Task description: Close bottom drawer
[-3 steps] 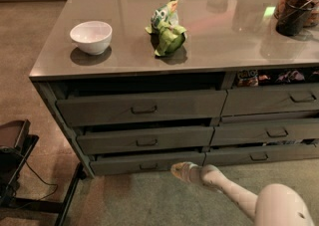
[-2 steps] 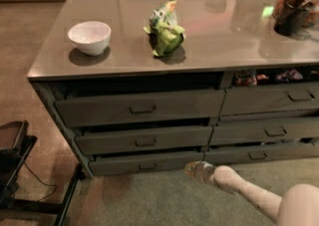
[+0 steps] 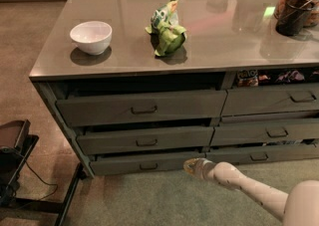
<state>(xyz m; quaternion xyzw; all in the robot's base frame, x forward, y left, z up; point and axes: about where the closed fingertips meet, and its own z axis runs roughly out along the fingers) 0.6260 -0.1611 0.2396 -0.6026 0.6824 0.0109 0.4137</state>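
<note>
Three drawers are sitting in the left stack of the cabinet (image 3: pixel 60 120), and the bottom drawer (image 3: pixel 119 165) is lying lowest, just above the carpet. Its long axis is running left to right along the cabinet's face, and its flat front, with a small pull (image 3: pixel 148 166) at the centre, is facing out toward the camera. It is standing slightly out of the cabinet, with a dark gap showing above its top edge.

Low down, the gripper (image 3: pixel 196 167) is hanging at the right end of that front, touching it or just beside it; which one, and how its jaws are standing, I cannot tell. The pale arm (image 3: pixel 249 190) is slanting away from it toward the lower right corner.

On the countertop (image 3: pixel 124 1) a white bowl (image 3: pixel 90 36) and a green bag (image 3: pixel 167 26) are resting well apart.
</note>
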